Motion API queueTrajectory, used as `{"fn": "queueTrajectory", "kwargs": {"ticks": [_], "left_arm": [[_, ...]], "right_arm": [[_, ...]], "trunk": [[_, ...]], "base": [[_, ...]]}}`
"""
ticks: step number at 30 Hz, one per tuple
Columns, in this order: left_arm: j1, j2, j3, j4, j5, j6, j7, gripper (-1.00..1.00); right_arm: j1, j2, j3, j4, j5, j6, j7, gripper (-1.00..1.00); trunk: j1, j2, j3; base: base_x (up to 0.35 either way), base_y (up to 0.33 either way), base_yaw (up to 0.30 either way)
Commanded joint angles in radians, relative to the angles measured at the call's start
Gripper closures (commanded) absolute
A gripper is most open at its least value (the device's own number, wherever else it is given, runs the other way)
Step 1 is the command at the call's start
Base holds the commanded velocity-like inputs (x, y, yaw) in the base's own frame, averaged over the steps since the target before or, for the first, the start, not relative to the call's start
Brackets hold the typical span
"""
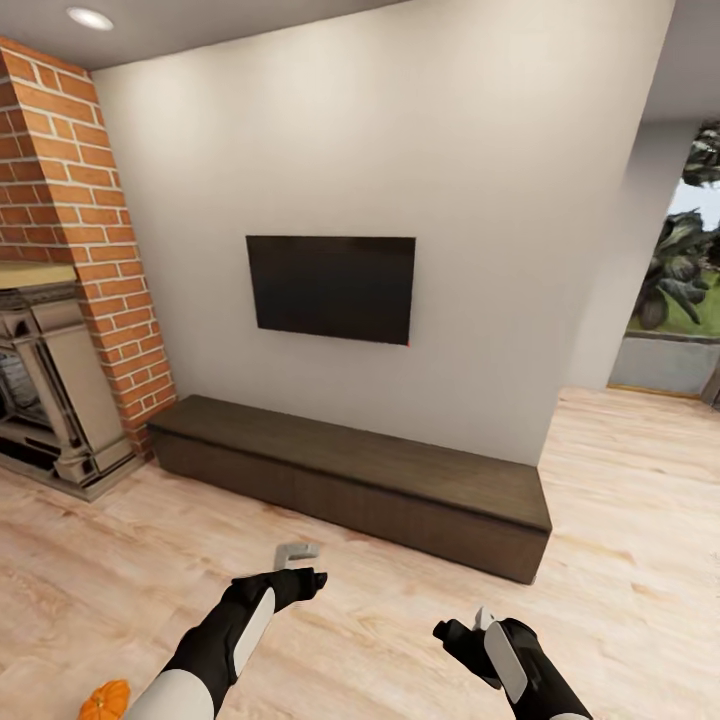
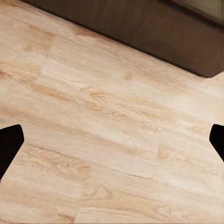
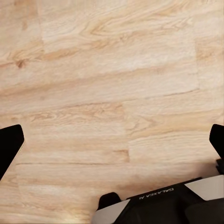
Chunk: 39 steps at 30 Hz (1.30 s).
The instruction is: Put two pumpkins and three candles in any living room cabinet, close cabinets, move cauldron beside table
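The cabinet (image 1: 350, 480) is a long low dark brown console against the white wall, under a wall-mounted TV, and its fronts look shut. One orange pumpkin (image 1: 105, 701) lies on the wood floor at the lower left, beside my left arm. My left gripper (image 1: 298, 556) hovers open over the floor in front of the cabinet, holding nothing; the left wrist view has its fingertips (image 2: 10, 140) wide apart and the cabinet (image 2: 140, 23) ahead. My right gripper (image 1: 483, 620) is open and empty too, its fingertips (image 3: 10, 144) spread over bare floor. The candles and the cauldron are out of view.
A stone fireplace (image 1: 45, 380) with a brick chimney (image 1: 95, 230) stands at the left. A black TV (image 1: 332, 288) hangs above the cabinet. At the right, a window (image 1: 680, 300) with plants lies past the wall's corner. My own body (image 3: 158, 205) appears in the right wrist view.
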Motion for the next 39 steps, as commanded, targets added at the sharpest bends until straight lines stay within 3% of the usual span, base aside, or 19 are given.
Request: {"fn": "queueTrajectory", "kwargs": {"ticks": [1,17,28,39], "left_arm": [[0.000,0.001,-0.002,-0.001,0.010,0.005,0.002,-1.00],[0.000,0.001,-0.002,-0.001,0.010,0.005,0.003,-1.00],[0.000,0.001,-0.002,-0.001,0.010,0.005,0.002,-1.00],[0.000,0.001,-0.002,-0.001,0.010,0.005,0.002,-1.00]], "right_arm": [[0.000,0.001,-0.004,-0.002,-0.011,0.003,-0.008,-1.00],[0.000,0.001,-0.004,-0.002,-0.011,0.004,-0.008,-1.00],[0.000,-0.003,-0.005,-0.001,-0.011,0.003,-0.008,-1.00],[0.000,-0.009,-0.005,0.000,-0.012,0.003,-0.008,-1.00]], "trunk": [[0.001,-0.001,-0.001],[0.001,-0.001,-0.010],[0.001,-0.001,-0.016],[0.001,-0.001,-0.022]], "base": [[0.271,0.163,-0.266],[0.265,0.077,-0.266],[0.057,0.021,-0.266],[0.096,0.164,-0.266]]}}
